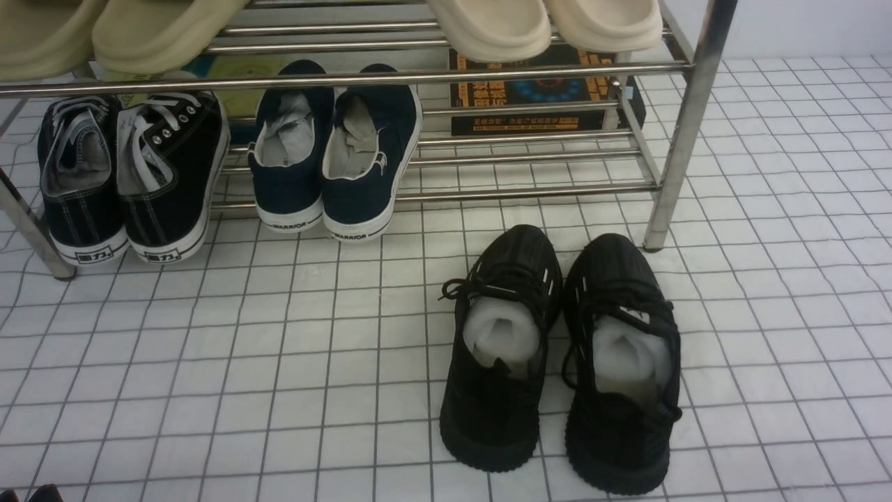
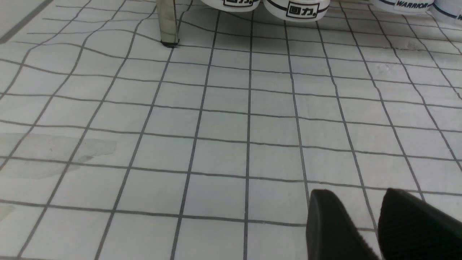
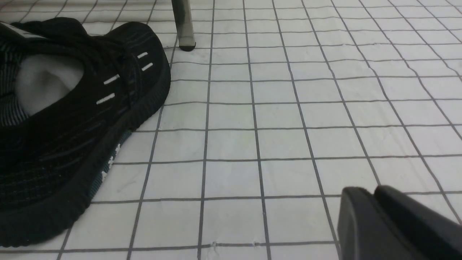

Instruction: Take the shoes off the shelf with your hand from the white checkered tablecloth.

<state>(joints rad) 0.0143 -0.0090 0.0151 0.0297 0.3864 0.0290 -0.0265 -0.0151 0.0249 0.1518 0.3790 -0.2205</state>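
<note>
Pair of all-black knit lace-up sneakers (image 1: 561, 359) with white paper stuffing, upright side by side on white grid-lined tablecloth (image 1: 209, 362), toes toward chrome tube shoe rack (image 1: 686, 125), just before it.

I see the black shoes (image 1: 561, 359) standing side by side on the white checkered tablecloth (image 1: 209, 362), toes toward the shelf (image 1: 686, 125) — just in front of its right leg, off the rack. On the lower tier sit navy slip-ons (image 1: 334, 150) marked WARRIOR and black canvas sneakers (image 1: 129, 174) with white laces. Beige slippers (image 1: 543, 24) rest on the upper bars — a dark printed box (image 1: 543, 94) lies behind.
</note>
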